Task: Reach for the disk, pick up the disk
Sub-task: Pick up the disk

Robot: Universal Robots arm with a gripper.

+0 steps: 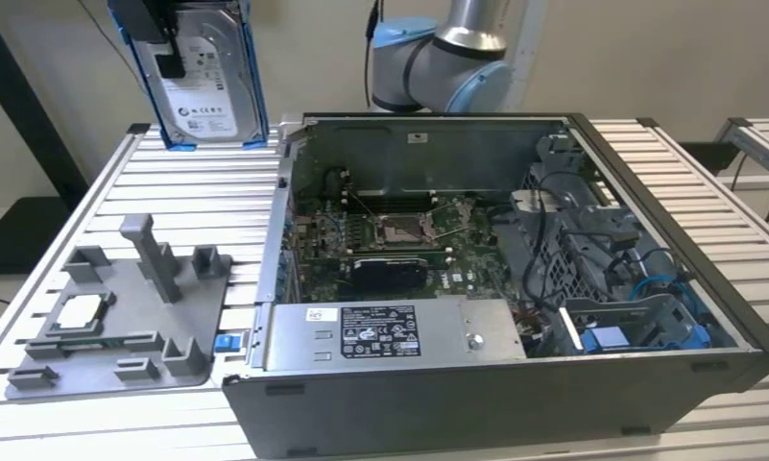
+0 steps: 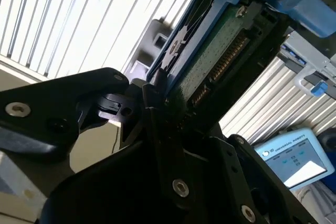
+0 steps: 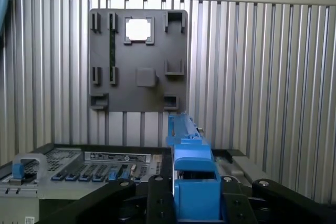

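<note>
One disk (image 1: 204, 82) | jaws clamped on its flat faces | held high, edges clear above table (image 1: 185, 192)

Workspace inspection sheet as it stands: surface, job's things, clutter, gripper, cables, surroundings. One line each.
Surface: slatted aluminium table carrying an open computer case and a grey fixture tray.
Job's things: the disk is upright and held above the table, to the exterior view's left of the case.
Clutter: a small silver chip sits in the tray; a small blue bracket lies between the tray and the case.
Gripper: the gripper is shut on the disk.
Cables: black and blue cables run inside the case.
Surroundings: arm base behind the case; teach pendant; second slatted table at the exterior view's right.
</note>
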